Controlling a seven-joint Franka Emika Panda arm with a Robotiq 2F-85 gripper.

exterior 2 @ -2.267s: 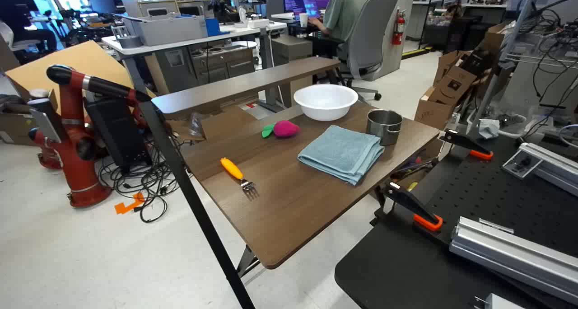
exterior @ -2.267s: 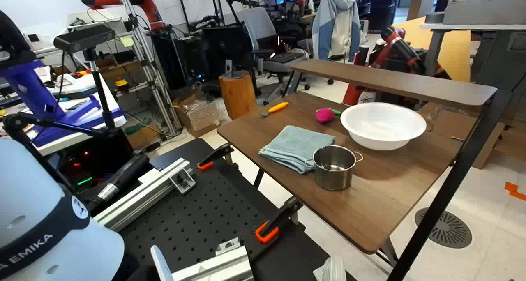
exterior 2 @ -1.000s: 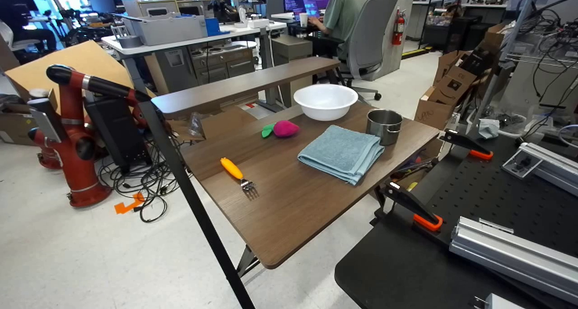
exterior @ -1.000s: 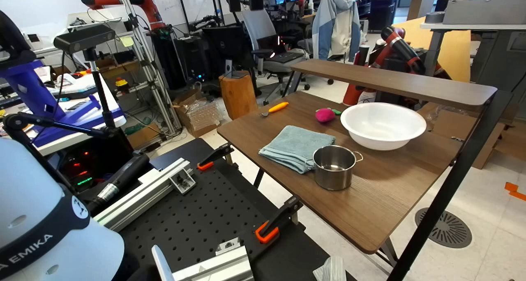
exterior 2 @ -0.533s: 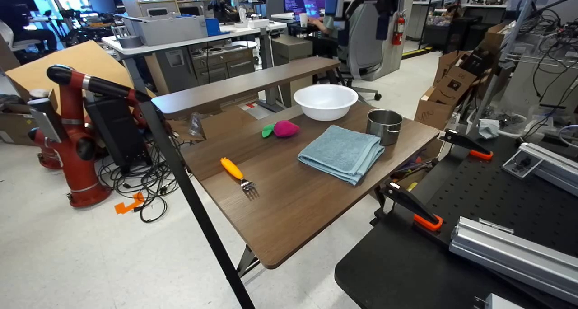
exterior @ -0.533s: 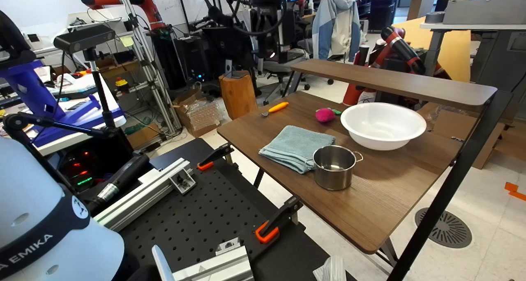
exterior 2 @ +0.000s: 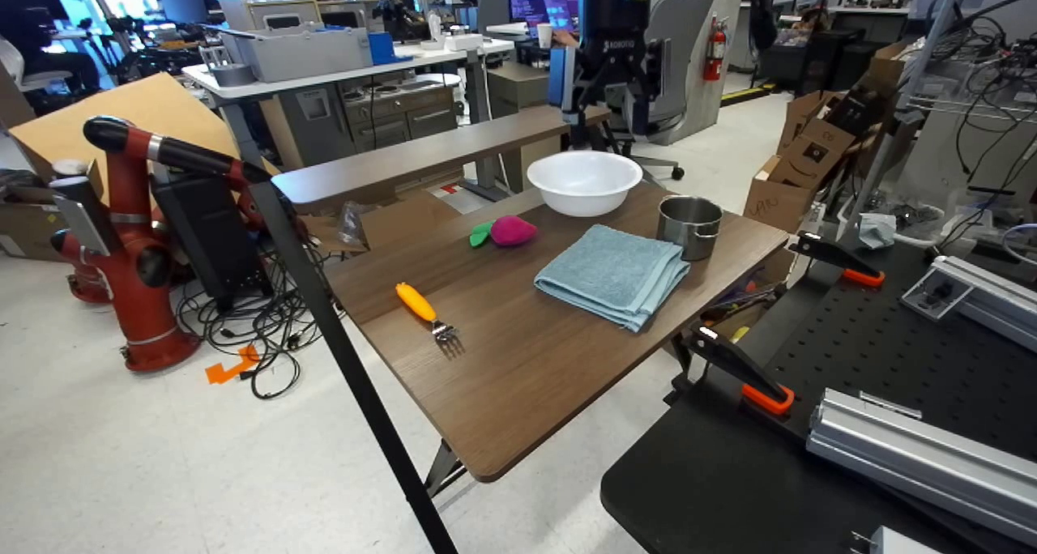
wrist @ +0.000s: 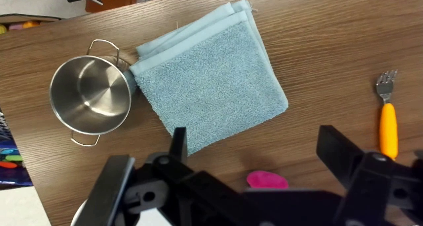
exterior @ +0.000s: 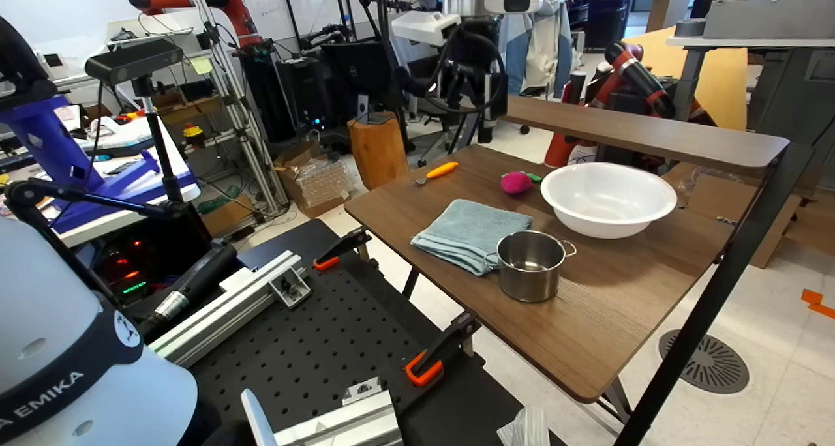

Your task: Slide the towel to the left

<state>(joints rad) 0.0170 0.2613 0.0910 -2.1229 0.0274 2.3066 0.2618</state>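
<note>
Wrist view, looking down: the claw (wrist: 252,130) comes in from the bottom, its two dark fingers spread wide apart. The towel (wrist: 211,87), a pale blue-green cloth folded into a rough square, lies flat in the upper middle on a brown wood-grain bench (wrist: 330,37). Just left of it a steel pot (wrist: 92,97) with two wire handles stands upright; pot and towel touch. Below the towel is a bright pink object (wrist: 267,179), partly hidden by the claw. At the right lies a fork (wrist: 388,130) with an orange-yellow handle, tines toward the top.

In an exterior view, a wide white bowl (exterior 2: 585,183) stands behind the towel. The pink object, green at one end, lies between bowl and fork. As seen from here, the claw hangs above the bowl, fingers pointing down with a clear gap between them, well apart from the towel.

In an exterior view, a raised shelf (exterior: 639,125) runs along the bench's far side, and a black perforated board (exterior: 333,341) sits by its near edge. The towel lies near that edge, behind and left of the pot. A pale robot base (exterior: 98,394) lettered EMIKA fills the lower left corner.
</note>
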